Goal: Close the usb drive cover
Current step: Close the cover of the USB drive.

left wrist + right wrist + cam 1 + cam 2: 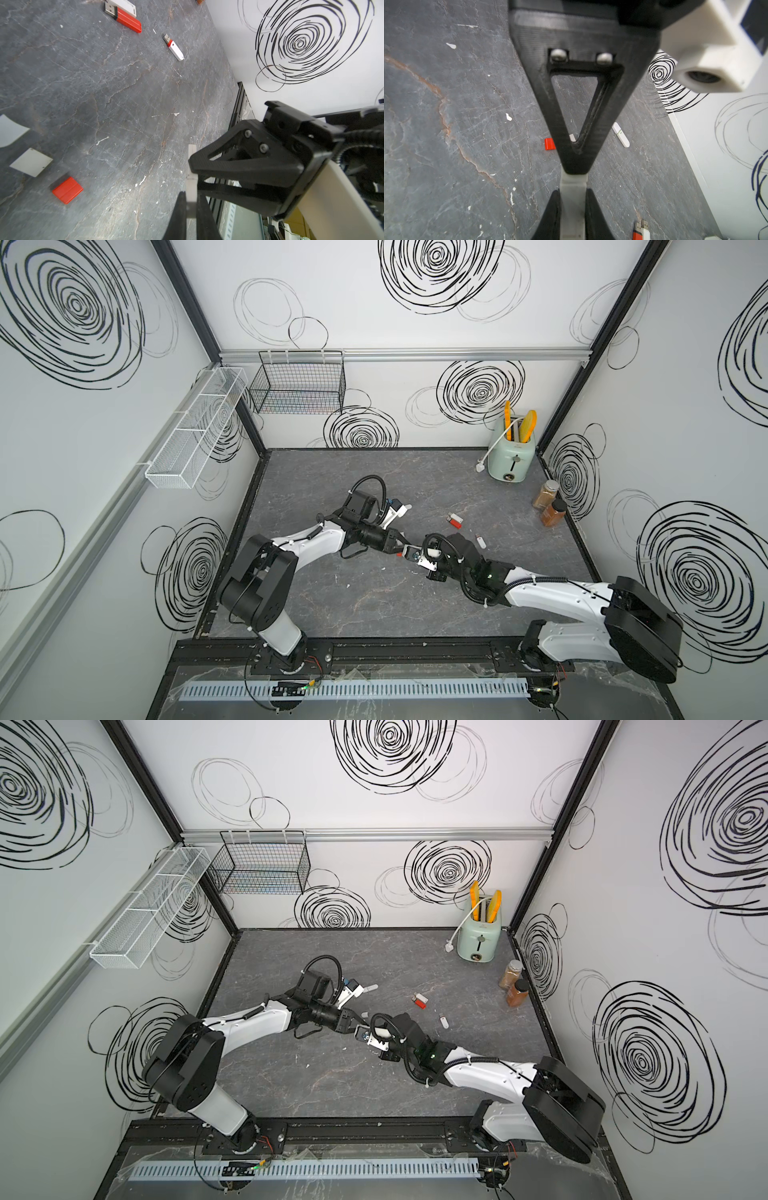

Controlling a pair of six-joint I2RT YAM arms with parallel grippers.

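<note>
Over the middle of the table, the two grippers meet tip to tip on one white usb drive [191, 187]. My left gripper [191, 207] is shut on one end of it, seen in a top view as the black left gripper [401, 545]. My right gripper [573, 209] is shut on the other end of the usb drive [573, 207]. A seam crosses the white piece between the two grips. I cannot tell which end is the cover. In both top views the right wrist camera mount hides the drive.
A red drive and a white drive [455, 520] lie side by side with bare plugs. A white drive with a red band [481, 541] lies near them. A red cap [67, 190] and a white cap [31, 162] lie loose. A toaster [511, 452] and spice jars [550, 506] stand at the back right.
</note>
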